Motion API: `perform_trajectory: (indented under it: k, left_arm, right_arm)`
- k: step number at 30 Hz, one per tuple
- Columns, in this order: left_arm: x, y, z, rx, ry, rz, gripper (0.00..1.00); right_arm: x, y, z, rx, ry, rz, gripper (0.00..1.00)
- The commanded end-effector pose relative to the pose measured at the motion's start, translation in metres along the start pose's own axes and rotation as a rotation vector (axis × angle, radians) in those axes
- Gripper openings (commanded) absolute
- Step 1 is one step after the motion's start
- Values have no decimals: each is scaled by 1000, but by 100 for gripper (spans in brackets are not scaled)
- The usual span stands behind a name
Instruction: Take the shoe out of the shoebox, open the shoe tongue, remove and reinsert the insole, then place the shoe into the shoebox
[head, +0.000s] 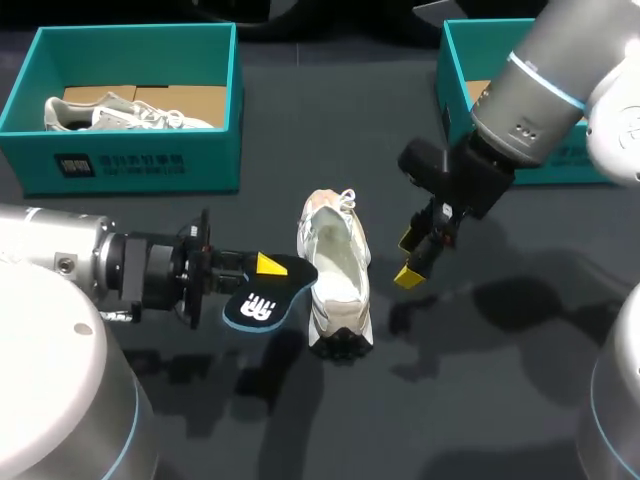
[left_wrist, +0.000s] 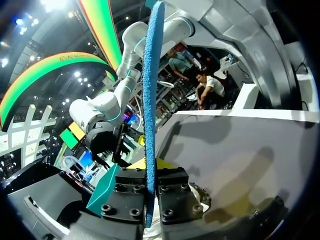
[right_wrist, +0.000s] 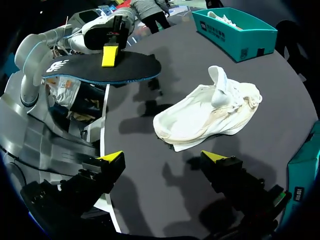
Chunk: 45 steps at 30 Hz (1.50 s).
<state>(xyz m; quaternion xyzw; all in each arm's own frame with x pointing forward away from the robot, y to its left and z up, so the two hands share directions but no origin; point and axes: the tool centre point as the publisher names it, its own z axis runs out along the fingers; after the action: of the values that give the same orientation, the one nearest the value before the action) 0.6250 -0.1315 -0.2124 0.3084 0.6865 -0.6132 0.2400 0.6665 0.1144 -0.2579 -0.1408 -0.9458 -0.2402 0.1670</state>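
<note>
Insole (head: 258, 308) thin, light, prob floppy; clamped in left gripper (head: 264, 270). Right gripper (head: 407, 259) spread wide beside shoe (head: 335, 270). Soft upper, so brace at heel collar for reinsert.

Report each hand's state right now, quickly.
Left hand: closed on the insole.
Right hand: open, holding nothing.
</note>
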Motion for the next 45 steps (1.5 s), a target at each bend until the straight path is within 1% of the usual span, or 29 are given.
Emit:
perform_trajectory:
  k: [1, 2, 15, 19, 24, 28, 30, 41, 42, 43, 45]
  left_arm:
    - [5, -4, 0, 4, 3, 1, 0]
    - [5, -5, 0, -5, 17, 18, 0]
    - [6, -5, 2, -1, 17, 1, 0]
    - [8, -6, 1, 23, -16, -66, 0]
    - [14, -6, 5, 32, -11, -112, 0]
    - [19, -7, 12, 44, 6, -118, 0]
    - [19, -7, 12, 44, 6, -118, 0]
    - [19, -7, 12, 44, 6, -118, 0]
    - [19, -7, 12, 44, 6, -118, 0]
    - [18, -6, 14, 45, 8, -119, 0]
    - [17, -4, 15, 49, 6, -123, 0]
  right_arm:
    - [2, 2, 2, -1, -26, -18, 100]
    - [2, 1, 2, -1, -30, -22, 100]
    - [2, 0, 2, 0, -34, -18, 100]
    - [7, -10, 6, 13, -87, -58, 100]
    - [8, -24, 14, 45, -136, -79, 100]
    - [5, -34, 18, 27, -168, -139, 100]
    - [4, -39, 22, 18, -165, -210, 100]
    - [4, -39, 22, 18, -165, -210, 100]
    - [0, -36, 27, 33, -156, -208, 100]
    - [-3, -35, 31, 26, -148, -217, 100]
    - [-7, -33, 39, 37, -137, -228, 100]
